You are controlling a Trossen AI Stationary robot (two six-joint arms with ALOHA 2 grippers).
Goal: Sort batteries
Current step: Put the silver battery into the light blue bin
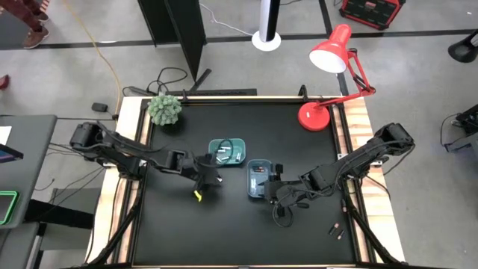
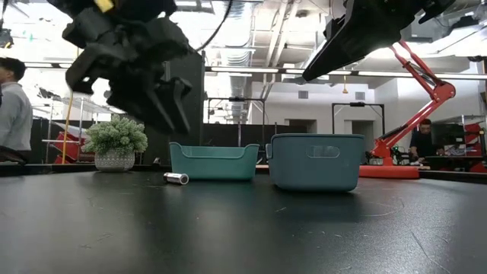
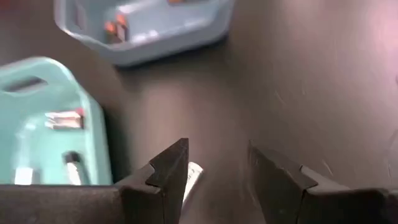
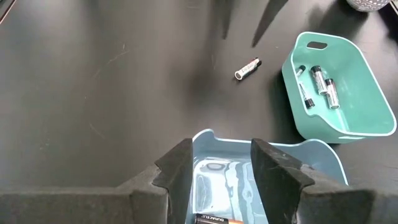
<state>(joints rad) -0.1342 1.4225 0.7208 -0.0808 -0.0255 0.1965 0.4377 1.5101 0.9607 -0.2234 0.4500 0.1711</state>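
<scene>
Batteries lie in four places: the teal tray [image 4: 336, 93] holds four that I can count in the right wrist view, pale ones with dark ends; one loose battery [image 4: 247, 68] lies on the black table [image 1: 194, 232] just beside that tray; the blue tray [image 1: 259, 181] holds at least one dark, copper-ended battery [image 4: 214, 219], cut off at the picture's edge; and two small ones [image 1: 337, 229] lie well apart from the rest, near the table's right front corner — too small to tell their kind. Two trays in all, standing near each other at mid-table. In the left wrist view the blue tray shows two reddish marks inside, too blurred to count as batteries. The left gripper [image 1: 200, 179] hangs above the loose battery beside the teal tray, its fingers [image 3: 171, 171] parted and holding nothing; the battery shows partly hidden behind one finger. The right gripper [image 4: 221, 165] hovers over the blue tray's rim, its fingers likewise spread and empty — most of that tray's floor is in plain view from above. One red lamp [image 1: 332, 56] and one small potted plant [image 1: 164, 110] stand at the table's back corners. In the low view, people show far off in the room at both edges.
</scene>
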